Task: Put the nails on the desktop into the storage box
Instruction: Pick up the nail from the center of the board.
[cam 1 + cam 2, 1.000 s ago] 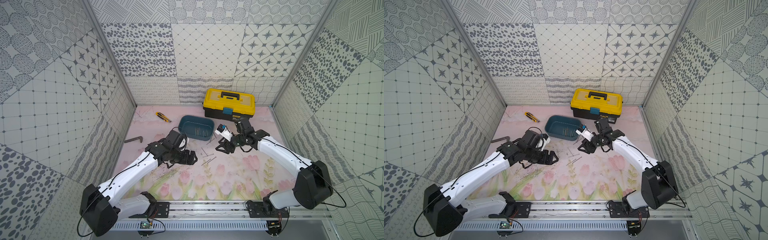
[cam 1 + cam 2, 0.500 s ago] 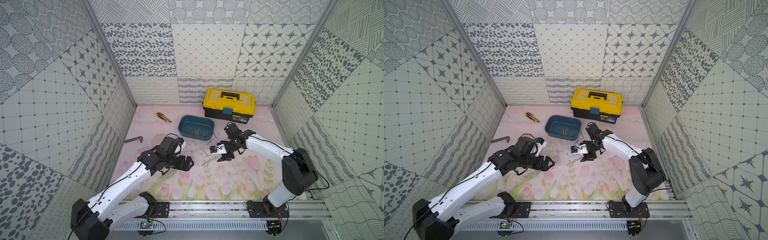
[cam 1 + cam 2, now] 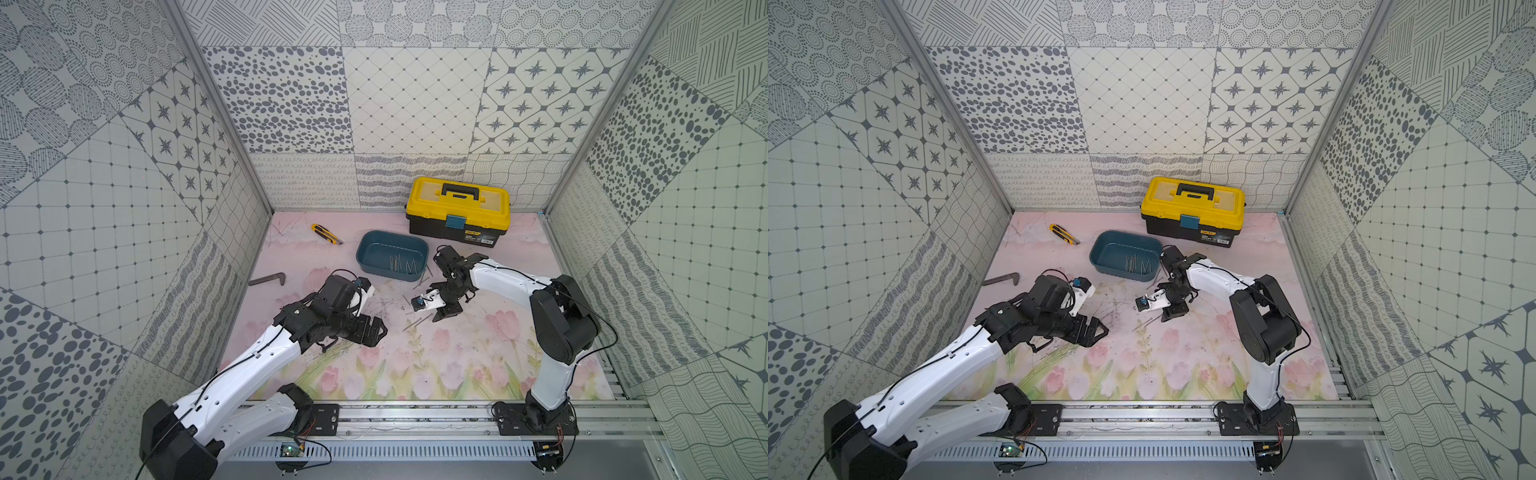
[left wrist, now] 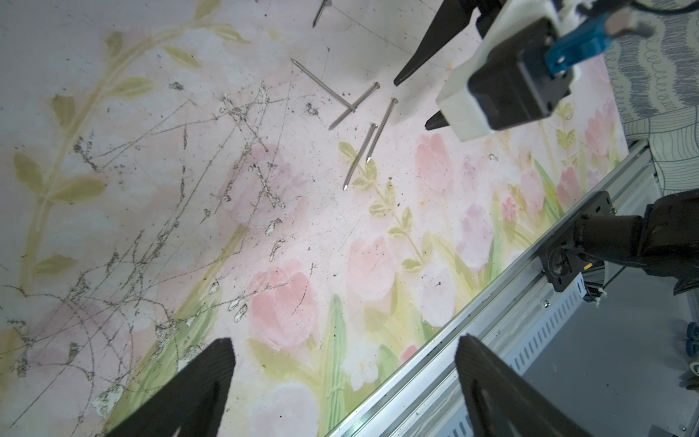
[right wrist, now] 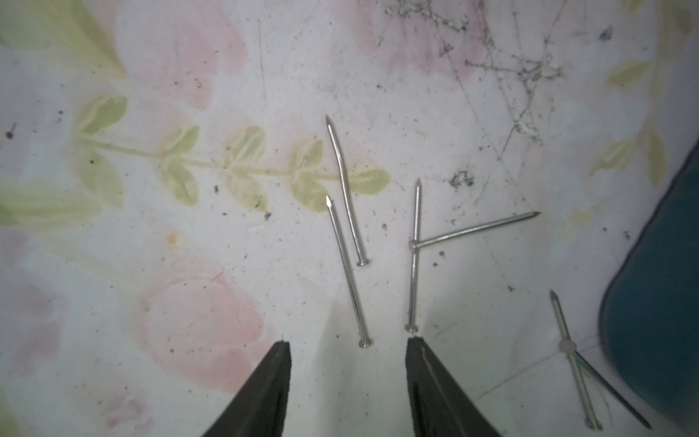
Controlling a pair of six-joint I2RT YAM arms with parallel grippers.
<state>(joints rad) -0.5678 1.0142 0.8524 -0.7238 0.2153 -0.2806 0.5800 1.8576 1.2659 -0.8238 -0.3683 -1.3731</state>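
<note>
Several thin grey nails [image 5: 348,272] lie loose on the pink tulip desktop [image 3: 457,365], seen too in the left wrist view as nails [image 4: 359,113]. My right gripper [image 5: 348,342] stands open just above them; one nail head lies right in front of the gap, and nothing is gripped. In a top view this right gripper [image 3: 444,308] is a little in front of the teal storage box [image 3: 368,249], which holds several nails [image 3: 401,264]. Two more nails [image 5: 575,359] lie beside the box wall. My left gripper [image 3: 376,330] hovers wide open and empty, left of the loose nails.
A yellow-and-black toolbox [image 3: 457,212] stands at the back behind the box. A yellow utility knife [image 3: 326,234] lies at the back left, and a dark L-shaped bar [image 3: 268,279] by the left wall. The metal rail [image 3: 415,419] runs along the desktop's front edge.
My right gripper has swung away from the box rim and come down over the loose nails, its jaws a little narrower. The left arm has drawn back toward the front left.
</note>
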